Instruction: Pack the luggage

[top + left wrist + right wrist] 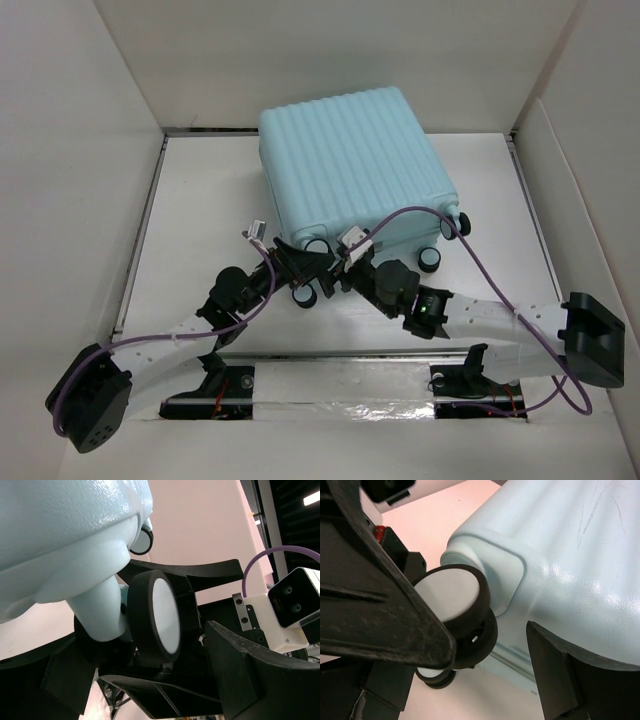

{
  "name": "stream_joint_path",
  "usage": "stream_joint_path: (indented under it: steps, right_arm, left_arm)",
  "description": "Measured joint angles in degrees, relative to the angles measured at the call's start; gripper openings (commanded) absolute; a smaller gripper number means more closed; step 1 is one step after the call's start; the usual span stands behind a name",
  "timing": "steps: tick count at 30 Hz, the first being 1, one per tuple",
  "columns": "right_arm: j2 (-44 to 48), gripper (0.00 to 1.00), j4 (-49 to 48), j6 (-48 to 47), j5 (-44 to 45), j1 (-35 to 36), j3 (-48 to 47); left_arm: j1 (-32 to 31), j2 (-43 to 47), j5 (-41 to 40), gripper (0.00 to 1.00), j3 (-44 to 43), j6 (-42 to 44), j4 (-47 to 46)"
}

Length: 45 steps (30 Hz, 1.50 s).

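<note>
The luggage (355, 165) lies shut on the table with its ribbed aqua shell facing up and its caster wheels toward the arms. Both grippers meet at its near-left corner. My left gripper (298, 272) is open, and its fingers straddle a black-and-white wheel (161, 616) without pressing on it. My right gripper (346, 262) is open wide. The same corner wheel (451, 598) sits against its left finger (380, 605), and its right finger (560, 675) stands apart below the smooth shell (570, 555). The inside of the luggage is hidden.
White walls box in the table (200, 220) on the left, back and right. The other wheels (430, 260) stick out along the near edge of the luggage. A purple cable (470, 245) loops over the right arm. The right wrist camera (290, 610) shows close by in the left wrist view.
</note>
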<state>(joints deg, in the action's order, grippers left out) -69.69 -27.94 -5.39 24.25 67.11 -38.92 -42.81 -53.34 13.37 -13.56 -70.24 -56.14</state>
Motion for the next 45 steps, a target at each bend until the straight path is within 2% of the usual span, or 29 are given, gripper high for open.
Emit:
stream_joint_path:
  steps: [7,10,12,17,19,21,24,26,27,31,33,34,35,37,39,41,43,45]
  right_arm:
    - [-2.7,0.86,0.5,-0.6,0.0,0.1,-2.0]
    - [-4.3,0.75,-0.3,-0.4,-0.2,0.5,-2.2]
    - [-5.2,0.72,-1.9,0.1,-0.4,0.5,-2.2]
    - [-6.8,0.80,-4.8,2.4,0.2,0.5,-2.2]
    - [-7.4,0.78,-6.0,3.8,0.4,0.8,-2.2]
    - [-7.8,0.67,-7.0,4.7,0.9,0.9,-2.0]
    - [-8.1,0.36,-9.3,6.6,2.9,0.8,-1.1]
    - [-8.2,0.26,-10.7,7.7,3.4,0.9,-0.5]
    - [-8.3,0.17,-11.2,8.2,3.7,0.9,-0.3]
    - [-8.3,0.05,-11.6,9.7,4.4,0.9,-0.1]
    - [-8.3,0.04,-11.5,10.2,4.5,0.9,0.0]
    - [-8.3,0.03,-11.5,10.3,4.5,0.9,0.0]
    - [-8.2,0.03,-11.5,10.4,4.5,0.9,0.0]
    - [-8.0,0.03,-11.3,10.4,4.4,0.9,0.1]
    - [-7.5,0.03,-10.5,10.4,4.1,0.7,0.1]
    - [-6.9,0.03,-9.6,10.4,3.7,0.5,0.1]
    - [-6.4,0.03,-8.7,10.4,3.0,0.2,0.1]
    - [-5.9,0.03,-7.8,10.4,1.8,-0.3,0.1]
  left_arm:
    - [0.5,4.8,-1.3,0.81,0.0,2.1,6.1]
    - [0.5,4.9,-1.5,0.81,0.0,2.4,6.3]
    - [0.6,4.7,-1.8,0.80,0.0,2.5,6.2]
    - [0.9,4.1,-2.5,0.80,0.0,2.0,5.3]
    - [1.0,4.0,-2.7,0.80,0.0,1.8,5.0]
    - [1.0,4.0,-3.0,0.80,0.0,1.5,5.0]
    - [1.1,4.1,-3.5,0.80,0.0,1.5,5.4]
    - [1.3,5.0,-3.5,0.80,0.0,2.1,6.4]
    - [1.4,5.6,-3.5,0.80,0.0,2.4,7.2]
    - [3.2,11.1,-3.0,0.78,-0.2,5.6,14.0]
    - [5.8,15.8,-3.3,0.70,-0.7,7.6,20.3]
    - [7.5,18.4,-4.3,0.49,-1.4,9.0,24.2]
    - [9.1,21.2,-5.5,0.35,-2.3,10.3,28.5]
    - [11.4,26.4,-9.2,0.19,-3.9,13.7,35.9]
    - [12.1,29.3,-11.6,0.15,-4.9,16.9,41.1]
    - [12.0,29.2,-12.6,0.08,-5.0,19.2,42.4]
    - [10.8,26.0,-13.5,0.02,-4.3,20.7,42.4]
    - [8.0,21.2,-14.8,0.03,-2.1,22.3,41.5]
